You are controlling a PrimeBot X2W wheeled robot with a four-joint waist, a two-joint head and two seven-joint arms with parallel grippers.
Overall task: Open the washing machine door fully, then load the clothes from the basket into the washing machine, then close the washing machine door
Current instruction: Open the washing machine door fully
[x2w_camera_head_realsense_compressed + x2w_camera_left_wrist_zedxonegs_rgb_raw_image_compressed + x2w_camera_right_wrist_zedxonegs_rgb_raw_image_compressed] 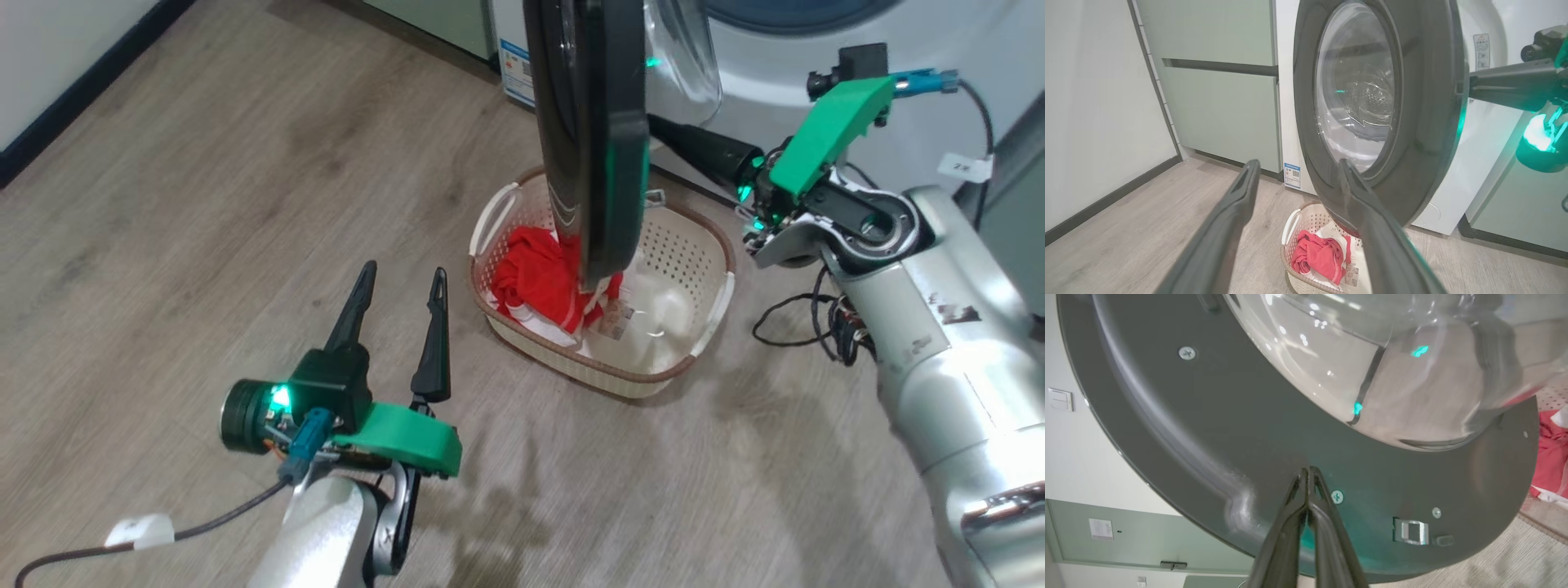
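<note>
The washing machine door [588, 139], black-rimmed with a clear domed glass bowl [1372, 355], stands partly open and edge-on above the basket [718, 245]. My right gripper [657, 124] is shut, and its tips [1308, 470] press against the inner black rim of the door [1208, 428], holding nothing. The cream basket [1294, 222] sits on the floor before the white washing machine [784, 49]. Red and white clothes [539, 282] lie in it, partly hidden by the door. My left gripper [406, 269] hovers open and empty left of the basket, pointing toward the door [1425, 122].
Pale green cabinets [1220, 102] flank the washing machine [1478, 139]. A wall with dark skirting [73, 90] runs along the left. A loose black cable [796, 322] lies on the floor right of the basket. Wooden floor stretches to the left.
</note>
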